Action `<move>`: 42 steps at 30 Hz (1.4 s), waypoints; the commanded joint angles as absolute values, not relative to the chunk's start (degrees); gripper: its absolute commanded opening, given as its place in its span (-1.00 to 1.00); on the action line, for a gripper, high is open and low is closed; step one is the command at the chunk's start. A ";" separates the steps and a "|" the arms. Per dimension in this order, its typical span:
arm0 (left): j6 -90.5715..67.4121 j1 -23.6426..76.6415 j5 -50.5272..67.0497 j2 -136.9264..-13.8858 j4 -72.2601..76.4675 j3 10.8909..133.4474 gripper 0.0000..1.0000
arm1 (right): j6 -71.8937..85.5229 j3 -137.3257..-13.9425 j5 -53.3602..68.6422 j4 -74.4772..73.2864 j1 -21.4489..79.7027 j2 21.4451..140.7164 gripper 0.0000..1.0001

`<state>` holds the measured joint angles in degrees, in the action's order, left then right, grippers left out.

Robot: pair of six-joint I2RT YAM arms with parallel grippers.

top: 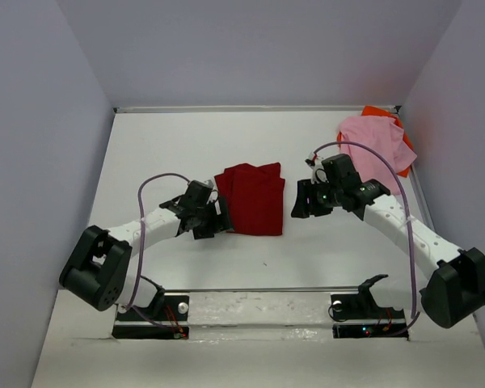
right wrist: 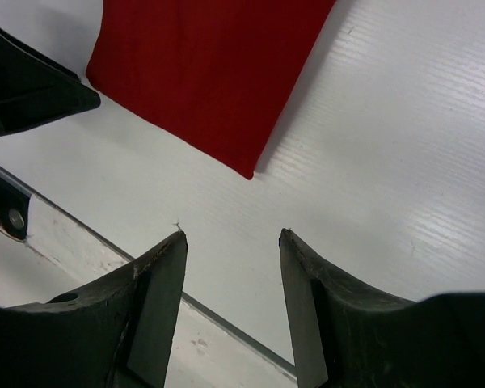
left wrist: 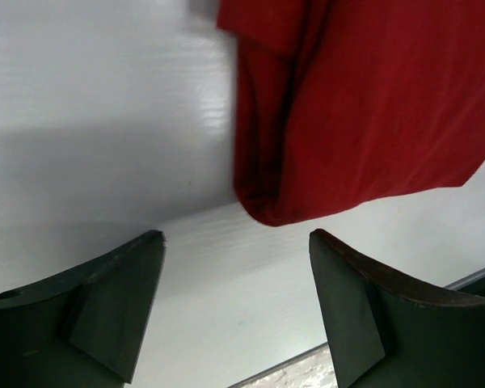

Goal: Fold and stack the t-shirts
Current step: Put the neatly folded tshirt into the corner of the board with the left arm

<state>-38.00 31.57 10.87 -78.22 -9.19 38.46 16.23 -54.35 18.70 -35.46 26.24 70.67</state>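
Lying flat near the middle of the bench (top: 170, 145), the dark red shirt (top: 250, 198) is folded into a compact rectangle. Its layers are doubled over, so the edge nearest the left arm bulges in a soft roll while the corner nearest the right arm lies crisp and thin. We judge its folding done, and it sits where a stack can start, within reach of both arms.

The left gripper (left wrist: 234, 241) hovers just beside that rolled edge, jaws spread wide with nothing between them. The right gripper (right wrist: 232, 236) hangs near the opposite side, jaws likewise parted and empty. Neither holds the shirt. We take it that the left one alone is about to take hold of it, while the right one waits.

The pink shirt (top: 370, 145) lies crumpled in the far right corner, draped over the orange shirt (top: 378, 111), of which only a little peeks out. Both wait unfolded, nearer the right arm.

Beneath everything the bench is white and faintly ribbed, with a metal rail (top: 267, 289) along its near edge. Plain pale walls (top: 259, 48) close it in on three sides.
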 commanded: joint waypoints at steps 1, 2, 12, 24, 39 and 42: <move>-41.13 30.59 16.35 -78.22 -1.32 36.38 0.72 | 17.49 -54.40 19.78 -33.31 26.28 68.29 0.11; -41.13 30.41 16.52 -79.35 -1.32 36.82 0.70 | 17.66 -54.32 19.86 -33.31 26.28 68.03 0.11; -40.08 30.50 17.23 -86.92 -1.24 43.06 0.62 | 18.19 -53.88 19.60 -33.40 26.28 66.97 0.11; -40.52 30.24 17.31 -95.88 0.44 47.28 -0.90 | 18.72 -53.79 19.34 -33.40 26.28 66.09 0.11; -37.09 15.85 16.70 -117.85 -15.98 83.81 -0.99 | 20.83 -54.06 21.18 -35.59 26.28 63.46 0.11; -37.88 8.83 18.02 -119.53 -18.09 88.14 -0.99 | 21.18 -53.44 21.09 -35.68 26.28 62.49 0.11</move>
